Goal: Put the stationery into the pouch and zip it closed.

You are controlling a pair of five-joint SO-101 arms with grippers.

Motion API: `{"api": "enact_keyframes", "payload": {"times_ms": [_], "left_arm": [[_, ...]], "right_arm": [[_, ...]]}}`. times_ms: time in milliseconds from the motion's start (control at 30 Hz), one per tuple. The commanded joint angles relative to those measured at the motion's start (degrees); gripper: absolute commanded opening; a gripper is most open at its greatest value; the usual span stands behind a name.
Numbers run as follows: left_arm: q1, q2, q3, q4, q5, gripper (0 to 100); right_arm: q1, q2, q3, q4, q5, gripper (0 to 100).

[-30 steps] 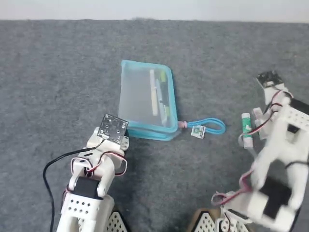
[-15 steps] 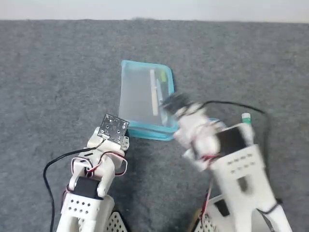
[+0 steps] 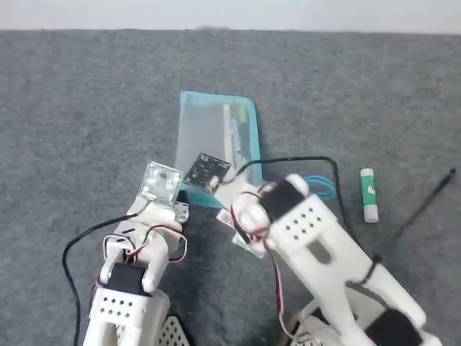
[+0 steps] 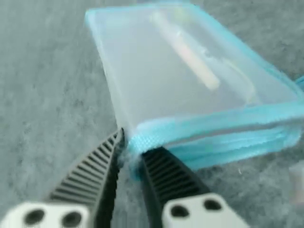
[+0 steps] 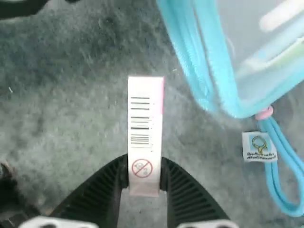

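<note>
Translucent film edged in woven teal makes up the pouch point(image 3: 216, 140), which lies flat on the grey mat point(image 3: 86, 108) between my two arms, with pens point(image 3: 241, 137) already showing through its wall. I judge it light, limp and slick on its faces, so it will buckle or slide if pushed. The teal binding point(image 4: 156, 135) is the firmer and rougher part, and the better place to hold. My left gripper point(image 4: 130, 154) has its jaws closed on that binding at the near corner, which should anchor the pouch against drag. My right gripper point(image 5: 142, 173) is clamped on one short end of a white block point(image 5: 145, 123) bearing a barcode label. The block hangs just beside the pouch's zipper edge, not touching it. It looks small, stiff and light, though its glossy wrapper may slip in a shallow pinch. Whether the pouch's mouth stands open enough to take it, I cannot tell from these angles. A blue strap point(image 5: 280, 185) and a small tag point(image 5: 259, 147) trail from the zipper end. Both are soft and loose and easy to snag. Well apart on the mat lies a green-and-white glue stick point(image 3: 369, 194). It is rigid and round, likely to roll, and best gripped across its barrel.
</note>
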Motion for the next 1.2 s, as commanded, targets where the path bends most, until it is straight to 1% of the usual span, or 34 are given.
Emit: {"api": "enact_keyframes", "payload": {"times_ms": [0, 67, 200, 500, 633, 733, 800, 867, 900, 1000, 1067, 1167], "left_arm": [[0.79, 0.18, -1.54, -1.05, -0.53, 1], [0.79, 0.18, -1.54, -1.05, -0.53, 1], [1.05, 0.18, -1.54, -1.14, -0.53, 1], [0.62, 0.09, -1.89, -1.23, -0.53, 1], [0.62, 0.09, -1.80, -1.23, -0.53, 1], [0.62, 0.09, -1.71, -1.23, -0.53, 1], [0.62, 0.09, -1.71, -1.23, -0.53, 1], [0.70, 0.09, -1.80, -1.23, -0.44, 1], [0.70, 0.09, -1.89, -1.23, -0.09, 1], [-0.62, 0.09, -4.09, -1.05, 4.13, 1], [-2.64, 0.09, -5.76, -1.14, 5.89, 1], [-3.43, 0.09, -6.81, -0.70, 7.21, 1]], "right_arm": [[5.76, 2.95, -7.21, 2.42, -2.29, 0.7], [11.74, 1.80, -7.30, 3.74, -1.23, 0.7], [24.48, -1.89, -4.84, 5.41, 7.65, 0.7], [47.43, -8.22, 2.02, 3.56, 23.47, 0.7], [54.90, -8.22, 2.02, 3.47, 27.69, 0.7], [57.71, -8.22, 2.11, 3.47, 29.10, 0.7], [57.19, -8.48, 2.11, 3.65, 26.90, 0.7], [53.32, -8.92, 2.11, 3.91, 21.98, 0.7], [50.42, -8.92, 2.11, 3.91, 19.16, 0.7], [39.43, -8.92, 2.11, 2.59, 9.05, 0.7], [31.60, -8.84, 2.11, -0.04, 2.37, 0.7], [21.05, -8.22, 2.11, -5.76, -4.22, 0.7]]}}
